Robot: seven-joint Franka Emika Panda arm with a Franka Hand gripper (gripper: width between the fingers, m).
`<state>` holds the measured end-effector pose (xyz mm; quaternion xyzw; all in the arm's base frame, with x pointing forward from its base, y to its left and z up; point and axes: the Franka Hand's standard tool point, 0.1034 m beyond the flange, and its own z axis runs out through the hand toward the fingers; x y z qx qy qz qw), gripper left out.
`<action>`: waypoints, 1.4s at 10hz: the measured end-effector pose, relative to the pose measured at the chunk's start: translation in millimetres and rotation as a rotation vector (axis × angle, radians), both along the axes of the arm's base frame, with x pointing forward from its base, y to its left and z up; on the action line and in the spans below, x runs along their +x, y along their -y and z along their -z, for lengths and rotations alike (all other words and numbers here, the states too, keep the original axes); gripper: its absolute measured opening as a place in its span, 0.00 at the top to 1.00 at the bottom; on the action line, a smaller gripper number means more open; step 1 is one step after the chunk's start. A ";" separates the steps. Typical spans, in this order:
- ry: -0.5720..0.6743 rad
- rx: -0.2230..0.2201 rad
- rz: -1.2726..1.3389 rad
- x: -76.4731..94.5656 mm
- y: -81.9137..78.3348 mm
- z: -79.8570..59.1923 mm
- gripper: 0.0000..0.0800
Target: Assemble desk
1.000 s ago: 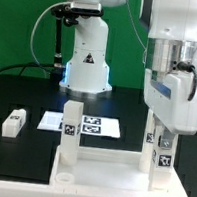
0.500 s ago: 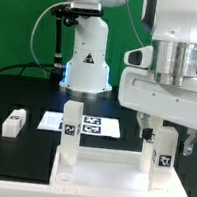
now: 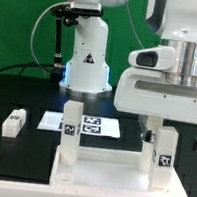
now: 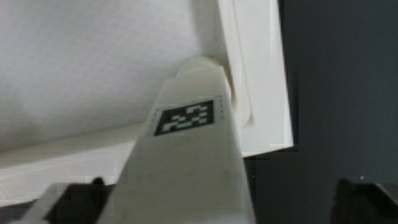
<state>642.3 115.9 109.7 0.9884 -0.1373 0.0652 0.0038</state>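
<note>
**Gripper swings round above the standing leg post**

Over the last second the gripper [image 3: 171, 136] has turned about its upright axis. It was narrow side on to the exterior view, and now its broad face shows, with a finger on either side of the leg post [image 3: 162, 153]. It looks released: in the wrist view the post [image 4: 178, 150] rises between the fingertips [image 4: 71, 200] with dark space beside it. I judge this a wrist reset between screwing turns, so the post is probably not yet tight. The post stands upright on the top panel [image 3: 106, 180], at the exterior view's right, directly below the gripper. Two other posts stand on the same panel, and a loose leg [image 3: 14, 123] lies on the worktop [image 3: 27, 92].
</note>
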 end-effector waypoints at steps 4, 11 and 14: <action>0.004 0.023 0.188 -0.4 1.4 0.6 0.64; -0.073 0.208 1.322 -2.5 12.9 2.7 0.64; -0.069 0.185 1.243 -3.0 12.4 3.3 0.64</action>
